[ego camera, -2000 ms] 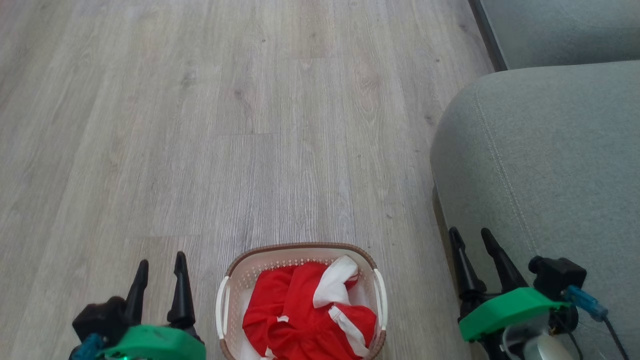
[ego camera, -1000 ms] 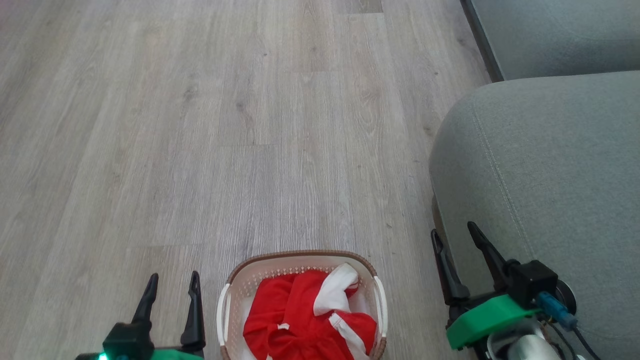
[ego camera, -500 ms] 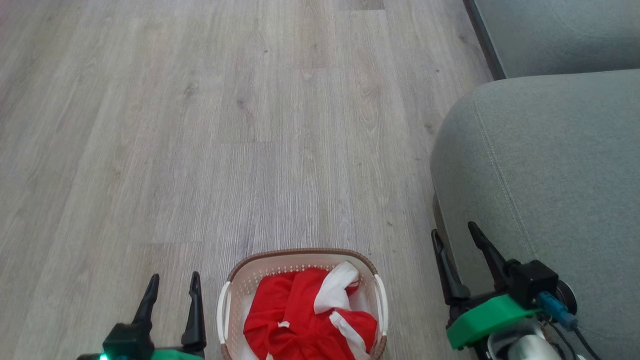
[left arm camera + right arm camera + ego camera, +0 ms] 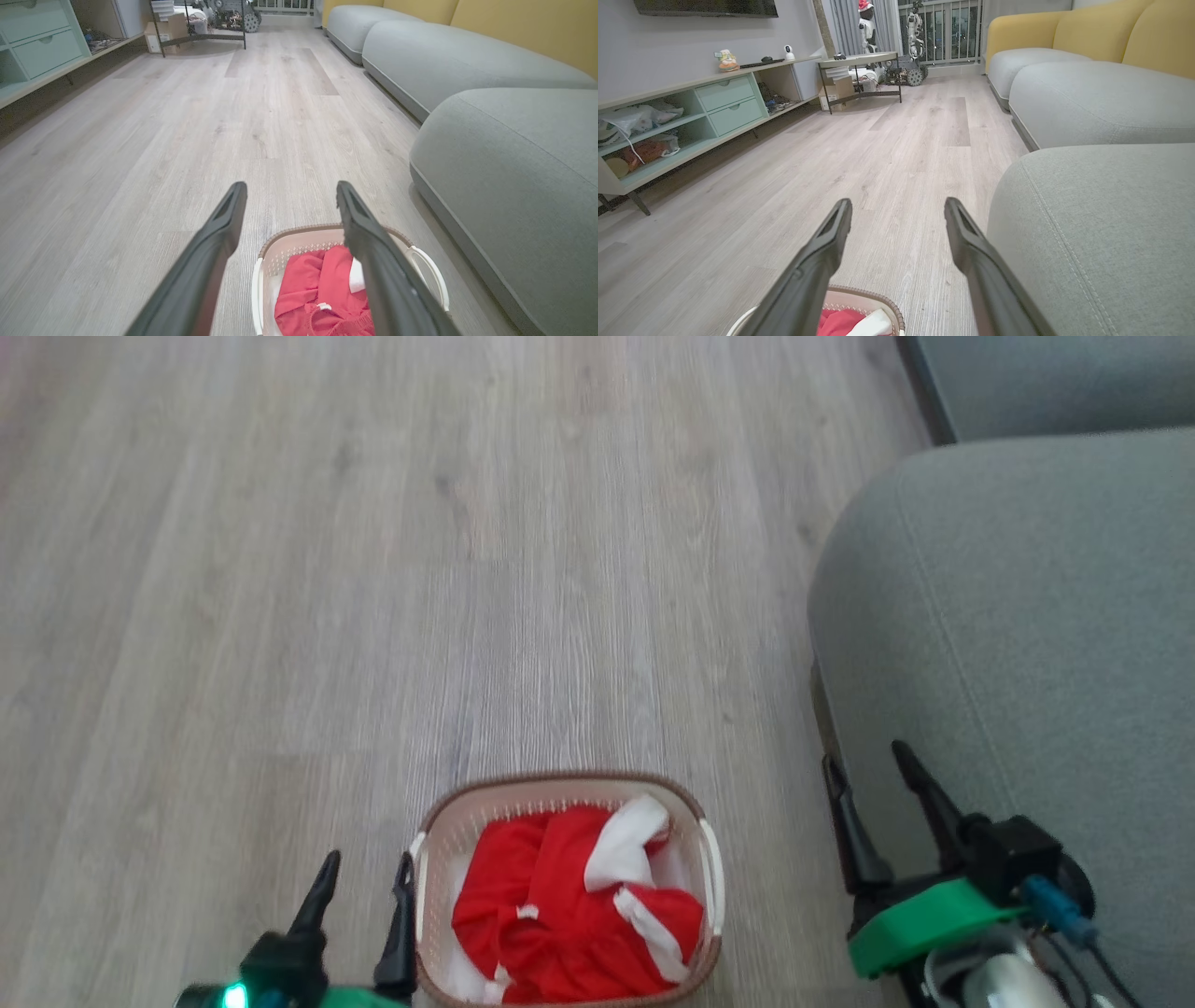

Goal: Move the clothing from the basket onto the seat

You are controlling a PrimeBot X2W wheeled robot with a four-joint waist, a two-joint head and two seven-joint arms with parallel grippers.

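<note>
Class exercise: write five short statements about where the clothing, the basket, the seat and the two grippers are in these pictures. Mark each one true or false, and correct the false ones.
1. The red clothing lies inside the basket. True.
2. The basket stands on the seat. False: it stands on the wooden floor, beside the seat.
3. The left gripper and the right gripper both have their fingers spread apart. True.
4. The right gripper holds a red garment. False: nothing is between its fingers; it is at the seat's edge.
5. Some clothing lies on the seat. False: all the red clothing in view is in the basket.
</note>
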